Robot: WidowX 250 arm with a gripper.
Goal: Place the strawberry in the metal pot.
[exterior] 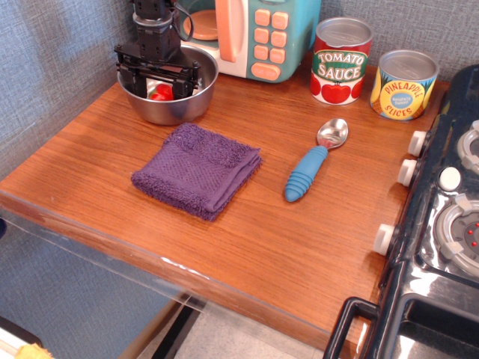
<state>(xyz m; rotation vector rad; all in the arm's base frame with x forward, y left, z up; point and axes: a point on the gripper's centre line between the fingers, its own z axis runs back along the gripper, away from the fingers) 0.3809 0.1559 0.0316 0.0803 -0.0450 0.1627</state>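
The metal pot [171, 107] is a shiny steel bowl at the back left of the wooden counter. The red strawberry [160, 92] lies low inside it, partly hidden by the rim and the gripper. My gripper [159, 84] points straight down into the pot, its fingers on either side of the strawberry. The fingers stand apart, with a bit of bare steel showing beside the strawberry, so the gripper looks open. The fingertips are hidden below the pot's rim.
A toy microwave [258, 34] stands just behind the pot. A folded purple cloth [197, 169] lies in front of the pot, with a blue-handled spoon [312, 164] to its right. A tomato sauce can [341, 61] and a pineapple can [404, 84] stand at the back right. A toy stove [441, 224] fills the right edge.
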